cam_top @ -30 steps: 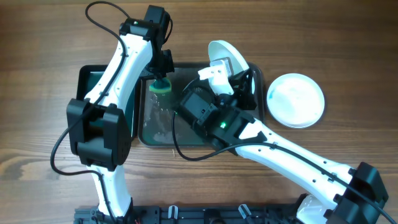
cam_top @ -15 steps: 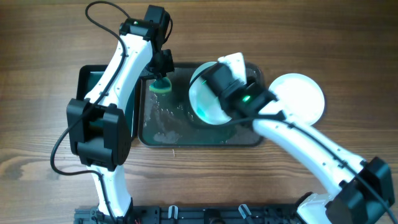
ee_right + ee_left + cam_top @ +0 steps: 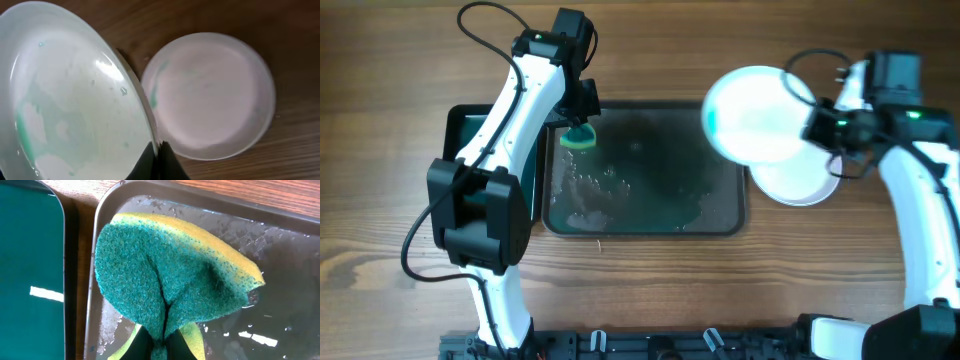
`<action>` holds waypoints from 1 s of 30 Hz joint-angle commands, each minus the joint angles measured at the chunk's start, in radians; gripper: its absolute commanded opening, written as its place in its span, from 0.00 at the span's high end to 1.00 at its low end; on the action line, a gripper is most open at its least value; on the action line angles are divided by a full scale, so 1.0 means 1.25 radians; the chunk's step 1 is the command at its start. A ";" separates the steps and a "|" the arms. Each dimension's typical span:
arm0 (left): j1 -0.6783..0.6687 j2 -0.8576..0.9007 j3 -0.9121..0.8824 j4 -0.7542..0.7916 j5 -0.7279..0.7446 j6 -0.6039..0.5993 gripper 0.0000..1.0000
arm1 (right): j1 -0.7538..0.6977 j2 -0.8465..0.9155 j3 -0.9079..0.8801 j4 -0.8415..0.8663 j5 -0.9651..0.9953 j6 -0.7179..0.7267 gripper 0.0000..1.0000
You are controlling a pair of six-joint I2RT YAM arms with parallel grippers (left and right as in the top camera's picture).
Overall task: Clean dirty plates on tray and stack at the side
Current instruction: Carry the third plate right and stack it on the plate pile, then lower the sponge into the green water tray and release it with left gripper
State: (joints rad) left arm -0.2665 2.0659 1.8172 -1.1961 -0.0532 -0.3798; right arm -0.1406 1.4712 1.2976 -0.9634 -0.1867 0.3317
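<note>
My right gripper (image 3: 159,157) is shut on the rim of a white plate (image 3: 755,113), held in the air between the dark grey tray (image 3: 720,220) and the table's right side. In the right wrist view this plate (image 3: 70,100) is wet with faint teal smears. Another white plate (image 3: 800,185) lies on the wood below it, also in the right wrist view (image 3: 215,95). My left gripper (image 3: 164,347) is shut on a green and yellow sponge (image 3: 170,275), held over the tray's wet far left corner (image 3: 280,270). The sponge shows overhead (image 3: 578,138).
A smaller black tray with a teal inside (image 3: 460,130) stands left of the grey tray, also in the left wrist view (image 3: 30,270). Suds and water lie on the grey tray's left half (image 3: 585,195). Bare wood surrounds both trays.
My right arm has swung the held plate from over the tray's middle out to the right, above the plate on the wood. The left arm and sponge have not moved.
</note>
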 commanded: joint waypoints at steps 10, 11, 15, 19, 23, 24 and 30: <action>-0.004 0.004 0.011 0.003 0.009 0.010 0.96 | -0.150 -0.003 -0.266 0.176 0.160 0.031 0.96; -0.004 0.004 0.011 0.004 0.009 0.010 0.96 | -0.149 -0.003 -0.284 0.201 0.144 0.028 0.96; -0.004 0.004 0.011 0.006 0.009 0.010 0.96 | -0.146 0.000 -0.325 0.252 0.095 0.008 0.92; 0.002 0.001 0.019 0.002 0.006 0.029 0.96 | -0.128 0.002 -0.325 0.249 0.065 -0.017 0.55; 0.023 -0.026 0.069 -0.055 0.006 0.045 0.96 | -0.122 -0.003 -0.261 0.191 0.022 -0.039 0.41; 0.032 -0.040 0.088 -0.084 0.005 0.060 0.96 | -0.122 -0.007 -0.226 0.160 0.010 -0.054 0.40; 0.095 -0.099 0.098 -0.251 -0.053 0.114 0.96 | -0.089 -0.012 -0.083 0.042 -0.062 -0.140 0.21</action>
State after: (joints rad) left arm -0.1944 2.0037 1.9129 -1.4391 -0.0631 -0.2882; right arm -0.2848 1.4704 1.1271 -0.8913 -0.1864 0.2298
